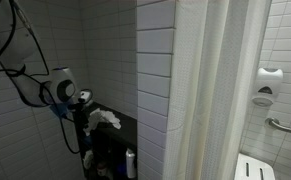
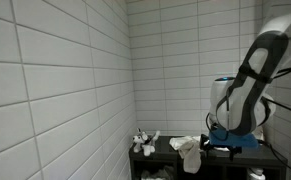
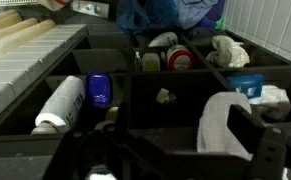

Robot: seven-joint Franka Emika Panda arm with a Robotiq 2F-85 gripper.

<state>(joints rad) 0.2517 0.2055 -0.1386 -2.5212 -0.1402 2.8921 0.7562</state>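
Approach step, I'd judge: the gripper (image 1: 81,100) hovered above the black shelf unit's solid top, with open compartments below. Left to right in the wrist view, a white bottle (image 3: 63,103) with a white cap stood upright in the left bay. A small pale scrap (image 3: 163,96) sat in the middle bay. A crumpled white cloth (image 3: 220,125) lay on the unit's top and hung over its front edge, nearest the fingers (image 3: 270,148). The fingers looked apart with nothing between them, and they were not touching the cloth. Probably nothing was grasped yet. The next move would call for a straight drop towards the unit's top, centred on the cloth's bulk. The fingers would need to stay clear of the solid top.
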